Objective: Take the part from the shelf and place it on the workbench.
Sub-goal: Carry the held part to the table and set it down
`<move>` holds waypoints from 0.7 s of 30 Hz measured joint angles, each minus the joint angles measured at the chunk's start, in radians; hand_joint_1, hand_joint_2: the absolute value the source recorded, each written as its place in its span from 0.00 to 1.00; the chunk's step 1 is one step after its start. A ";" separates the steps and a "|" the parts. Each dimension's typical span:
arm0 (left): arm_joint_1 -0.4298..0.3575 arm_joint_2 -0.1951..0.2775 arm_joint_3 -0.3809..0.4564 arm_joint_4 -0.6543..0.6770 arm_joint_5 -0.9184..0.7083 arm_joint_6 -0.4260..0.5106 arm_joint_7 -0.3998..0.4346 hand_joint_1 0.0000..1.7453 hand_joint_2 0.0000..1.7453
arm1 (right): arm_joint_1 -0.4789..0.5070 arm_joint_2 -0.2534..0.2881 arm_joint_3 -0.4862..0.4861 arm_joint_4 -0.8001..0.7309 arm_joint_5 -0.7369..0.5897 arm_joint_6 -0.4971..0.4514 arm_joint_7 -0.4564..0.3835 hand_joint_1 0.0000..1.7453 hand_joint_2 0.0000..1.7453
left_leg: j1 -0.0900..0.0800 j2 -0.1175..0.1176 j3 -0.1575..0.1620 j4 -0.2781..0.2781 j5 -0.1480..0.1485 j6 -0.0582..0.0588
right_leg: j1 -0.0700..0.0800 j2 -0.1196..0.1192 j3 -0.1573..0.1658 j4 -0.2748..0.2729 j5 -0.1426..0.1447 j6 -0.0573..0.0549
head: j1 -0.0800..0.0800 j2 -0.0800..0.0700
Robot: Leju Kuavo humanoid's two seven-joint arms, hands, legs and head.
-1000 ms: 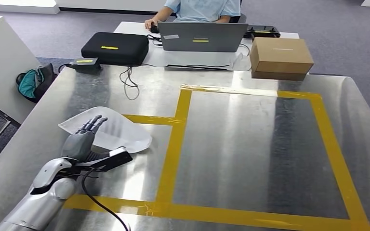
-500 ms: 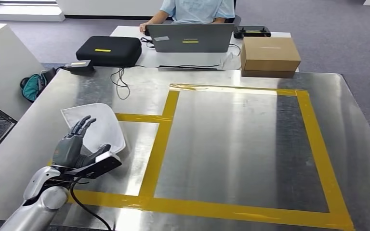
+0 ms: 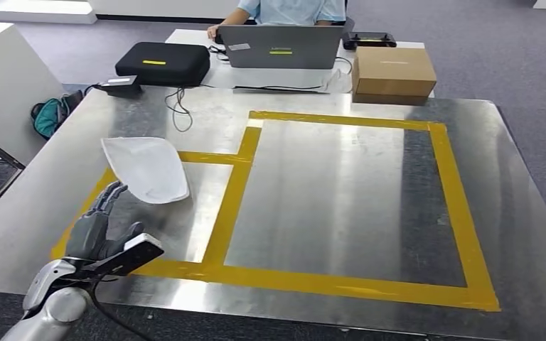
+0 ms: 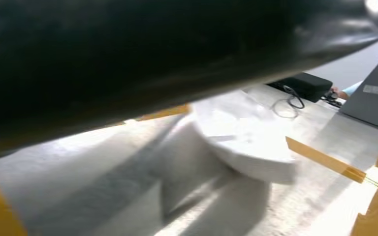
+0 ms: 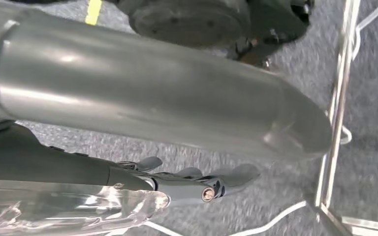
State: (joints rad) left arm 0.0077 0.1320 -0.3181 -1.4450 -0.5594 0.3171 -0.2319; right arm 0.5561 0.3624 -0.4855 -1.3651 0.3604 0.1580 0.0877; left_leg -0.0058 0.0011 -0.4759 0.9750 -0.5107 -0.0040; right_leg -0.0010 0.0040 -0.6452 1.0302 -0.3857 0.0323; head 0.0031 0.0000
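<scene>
The part, a white curved shell, lies flat on the steel workbench, across the far left corner of the small yellow-taped square at the left. My left hand hovers near the bench's front left edge, a short way nearer than the part and apart from it, fingers spread and holding nothing. The left wrist view has the part just beyond the dark blurred hand. My right hand hangs beside my body over the carpet, fingers stretched out, with nothing in it.
Yellow tape marks a small square and a large one on the bench. Behind the bench, a table holds a laptop, a cardboard box and a black case; a person sits there. Cables trail onto the far edge.
The camera has moved back, shifting the whole scene. My left hand has drawn away from the part toward the near edge; the part stays lying on the bench.
</scene>
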 joint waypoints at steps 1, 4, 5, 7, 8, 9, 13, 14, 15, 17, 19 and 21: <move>0.000 0.000 0.001 0.000 0.000 0.000 0.000 0.00 0.00 | 0.000 0.000 0.001 0.000 0.000 0.000 0.000 0.00 0.00 | 0.001 0.000 -0.005 -0.003 0.008 0.006 | -0.001 0.000 -0.004 0.002 -0.004 0.006 | -0.001 0.000; 0.003 -0.001 0.003 0.000 0.000 0.000 0.000 0.00 0.00 | 0.002 0.000 0.001 0.000 0.000 0.000 -0.001 0.00 0.00 | 0.006 0.002 -0.031 -0.008 0.038 0.022 | -0.003 0.001 -0.042 0.106 -0.112 0.023 | 0.003 0.000; 0.005 -0.001 0.003 0.000 0.000 -0.001 0.000 0.00 0.00 | 0.002 0.000 0.002 0.000 0.000 0.000 -0.001 0.00 0.00 | 0.006 0.003 -0.042 -0.008 0.047 0.024 | -0.003 0.001 -0.058 0.171 -0.158 0.027 | 0.003 0.000; 0.008 -0.001 0.005 0.000 0.000 -0.001 0.000 0.00 0.00 | 0.001 0.000 0.002 0.000 0.000 0.000 -0.001 0.00 0.00 | 0.006 0.003 -0.067 -0.007 0.067 0.023 | -0.004 0.001 -0.066 0.263 -0.194 0.032 | 0.003 0.000; 0.009 -0.001 0.006 0.000 0.000 -0.001 0.000 0.00 0.00 | 0.000 0.000 0.002 0.000 0.000 0.000 -0.001 0.00 0.00 | 0.007 0.003 -0.079 -0.006 0.076 0.021 | -0.004 0.001 -0.045 0.262 -0.182 0.034 | 0.003 0.000; 0.010 -0.001 0.007 0.000 0.000 -0.001 0.000 0.00 0.00 | 0.000 0.000 0.002 0.000 0.000 0.000 -0.001 0.00 0.00 | 0.007 0.003 -0.089 -0.006 0.085 0.018 | -0.005 0.001 -0.006 0.224 -0.158 0.033 | 0.003 0.000; 0.010 -0.001 0.011 -0.001 0.000 -0.001 0.000 0.00 0.00 | -0.005 0.000 0.003 -0.003 0.000 0.000 -0.001 0.00 0.00 | 0.004 0.001 -0.113 0.001 0.113 -0.002 | -0.004 0.004 0.171 -0.024 -0.132 0.023 | 0.002 0.000; 0.009 -0.001 0.012 -0.001 0.000 -0.001 0.000 0.00 0.00 | -0.006 0.000 0.004 -0.003 -0.001 0.000 -0.001 0.00 0.00 | 0.003 0.001 -0.116 0.001 0.120 -0.007 | -0.002 0.005 0.177 -0.041 -0.138 0.016 | 0.002 0.000; 0.009 -0.001 0.012 -0.001 0.000 -0.001 0.000 0.00 0.00 | -0.006 0.000 0.004 -0.003 -0.001 0.000 -0.001 0.00 0.00 | 0.004 0.001 -0.118 0.001 0.126 -0.013 | -0.001 0.006 0.168 -0.041 -0.134 0.006 | 0.003 0.000; 0.010 -0.001 0.013 0.000 0.000 -0.001 0.000 0.00 0.00 | -0.007 0.000 0.003 -0.004 -0.001 0.000 -0.001 0.00 0.00 | 0.007 0.000 -0.130 0.017 0.103 -0.024 | -0.002 0.002 0.150 -0.042 -0.121 -0.016 | 0.002 0.000; 0.011 0.000 0.014 0.000 0.001 -0.001 0.000 0.00 0.00 | -0.008 0.000 0.003 -0.006 -0.001 0.000 -0.001 0.00 0.00 | 0.008 0.000 -0.160 0.100 0.015 -0.033 | -0.004 -0.001 0.130 -0.042 -0.100 -0.031 | -0.003 0.000; 0.011 0.001 0.015 0.000 0.002 -0.001 -0.001 0.00 0.00 | -0.008 0.000 0.003 -0.007 -0.001 0.000 -0.001 0.00 0.00 | 0.009 0.000 -0.194 0.228 -0.069 -0.039 | -0.004 -0.001 0.108 -0.041 -0.078 -0.034 | -0.006 0.000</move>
State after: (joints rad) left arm 0.0183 0.1328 -0.3033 -1.4454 -0.5578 0.3159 -0.2325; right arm 0.5481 0.3624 -0.4829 -1.3718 0.3595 0.1579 0.0869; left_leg 0.0029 0.0011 -0.6698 1.2029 -0.5801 -0.0427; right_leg -0.0050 0.0027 -0.5374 0.9892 -0.4633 -0.0021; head -0.0028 0.0000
